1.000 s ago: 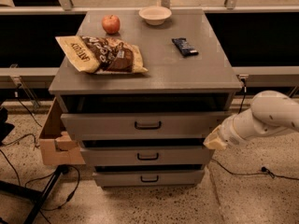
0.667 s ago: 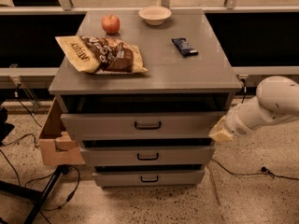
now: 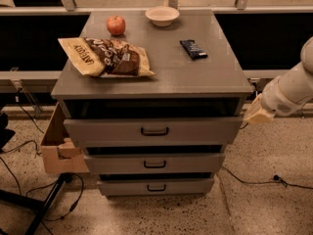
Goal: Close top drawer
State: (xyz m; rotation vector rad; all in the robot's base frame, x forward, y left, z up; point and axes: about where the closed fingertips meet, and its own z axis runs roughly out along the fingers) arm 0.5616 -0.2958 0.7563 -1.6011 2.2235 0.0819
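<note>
The top drawer point(image 3: 154, 131) is the tallest grey front under the cabinet top, with a small dark loop handle point(image 3: 154, 130) at its centre. It stands pulled out a little, with a dark gap above its front edge. My gripper point(image 3: 256, 114) is at the end of the white arm point(image 3: 289, 91), to the right of the cabinet at the height of the top drawer's upper right corner, apart from it and holding nothing.
Two shorter grey drawers point(image 3: 155, 164) sit below, also slightly out. On the cabinet top point(image 3: 166, 67) lie a snack bag point(image 3: 105, 56), a red apple point(image 3: 116, 25), a white bowl point(image 3: 162, 15) and a dark bar point(image 3: 193, 48). A cardboard box point(image 3: 58, 143) stands at the left; cables lie on the floor.
My arm and gripper have moved up and to the right, away from the drawer's right end. The drawers have not moved.
</note>
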